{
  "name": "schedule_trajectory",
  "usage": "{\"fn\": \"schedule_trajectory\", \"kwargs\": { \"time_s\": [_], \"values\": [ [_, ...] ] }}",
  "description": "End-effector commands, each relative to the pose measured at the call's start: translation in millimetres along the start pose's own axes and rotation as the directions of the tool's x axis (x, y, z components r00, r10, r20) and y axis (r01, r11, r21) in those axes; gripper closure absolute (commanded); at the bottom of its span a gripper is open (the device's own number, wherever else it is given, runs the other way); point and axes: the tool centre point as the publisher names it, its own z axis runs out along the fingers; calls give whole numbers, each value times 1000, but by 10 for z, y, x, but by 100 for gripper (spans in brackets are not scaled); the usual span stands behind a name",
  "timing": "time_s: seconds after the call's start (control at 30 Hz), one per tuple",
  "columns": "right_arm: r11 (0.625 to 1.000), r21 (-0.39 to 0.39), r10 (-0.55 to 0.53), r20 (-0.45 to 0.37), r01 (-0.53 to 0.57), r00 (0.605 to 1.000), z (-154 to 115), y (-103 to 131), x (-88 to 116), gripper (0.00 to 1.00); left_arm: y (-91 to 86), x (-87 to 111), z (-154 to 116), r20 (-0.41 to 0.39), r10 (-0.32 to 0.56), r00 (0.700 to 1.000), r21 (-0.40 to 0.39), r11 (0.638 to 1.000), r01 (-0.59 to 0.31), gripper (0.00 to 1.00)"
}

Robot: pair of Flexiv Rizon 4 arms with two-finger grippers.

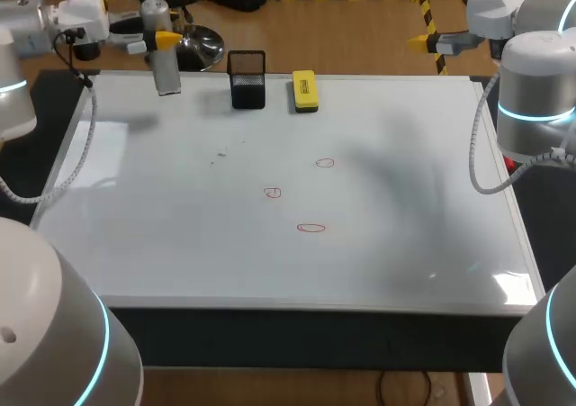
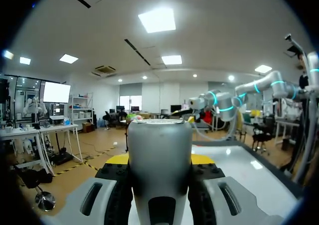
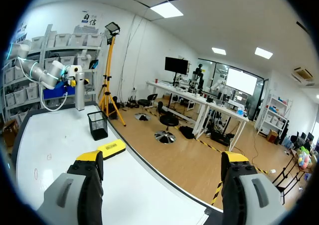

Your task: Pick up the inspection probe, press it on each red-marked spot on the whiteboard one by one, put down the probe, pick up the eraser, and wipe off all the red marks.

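Head view: a grey probe [image 1: 165, 59] is held upright by the left claw [image 1: 160, 40] over the far left corner of the whiteboard [image 1: 405, 235]. Only one yellow tip is seen there, the other being hidden behind the probe. In the left wrist view the probe is clamped between both fingers. One end of it is cut off, and the yellow tips show plainly on either side of it. Three red marks [image 1: 310, 228] are drawn near the board's middle, well apart from the probe, and their small oval outlines can be made out clearly. A black mesh cup [image 1: 247, 80] and a yellow eraser [image 1: 305, 92] are set side by side at the far edge. The right claw [image 3: 162, 160] is held beyond the board's far right corner, its fingers spread wide with nothing between them.
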Motion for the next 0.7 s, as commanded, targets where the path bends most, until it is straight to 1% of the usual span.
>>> {"fn": "schedule_trajectory", "kwargs": {
  "time_s": [0.03,0.53,0.6,0.63,0.7],
  "values": [
    [1000,0,0,-1,0,1000,2,-2,-4,0,-32,60,3,192,3,981,-4,1000,-3,100],
    [1000,0,0,-1,0,1000,2,-2,-4,0,-32,60,3,192,3,981,-4,1000,-3,100],
    [1000,12,-23,-49,23,999,77,33,0,0,-32,60,3,192,3,981,-4,1000,-3,100],
    [1000,1,-27,-76,27,997,118,41,5,0,-32,60,3,192,3,981,-4,1000,-3,100],
    [999,5,-52,-135,54,989,226,85,23,0,-32,60,3,192,3,981,-4,1000,-3,100]
  ]
}}
